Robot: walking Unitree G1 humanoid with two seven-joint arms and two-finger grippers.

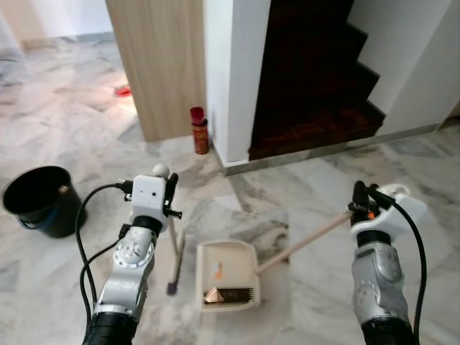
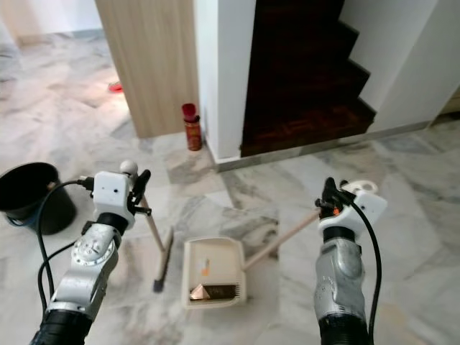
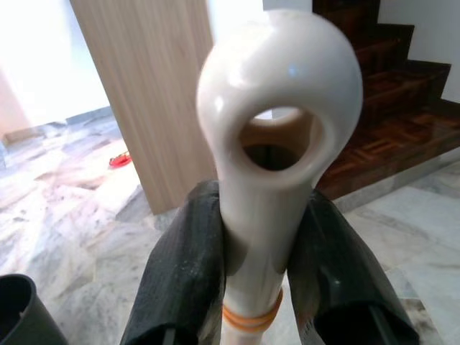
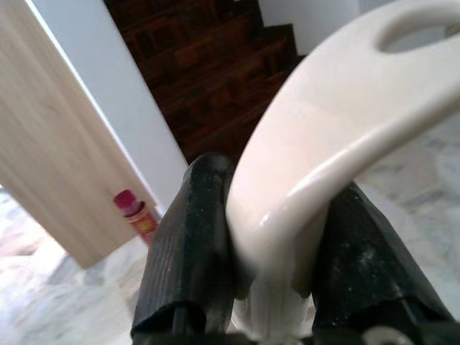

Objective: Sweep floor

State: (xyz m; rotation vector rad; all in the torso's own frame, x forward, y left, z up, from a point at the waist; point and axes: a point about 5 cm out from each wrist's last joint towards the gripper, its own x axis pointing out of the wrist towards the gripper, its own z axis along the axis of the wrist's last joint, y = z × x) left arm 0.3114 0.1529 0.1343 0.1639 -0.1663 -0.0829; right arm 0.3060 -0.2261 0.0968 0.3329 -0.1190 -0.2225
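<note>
Left gripper (image 3: 255, 287) clamped on cream wooden-handled broom (image 1: 175, 248); right gripper (image 4: 277, 244) clamped on cream plastic long-handled dustpan (image 1: 226, 273) resting on marble floor (image 1: 309, 287).

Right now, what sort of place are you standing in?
Likely a home hallway at the foot of a staircase: dark wooden stairs, marble floor, and a bucket by the dustpan.

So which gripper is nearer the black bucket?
Left. The left gripper, shut on the broom handle, is just right of the black bucket; the right gripper holds the dustpan handle far across.
</note>
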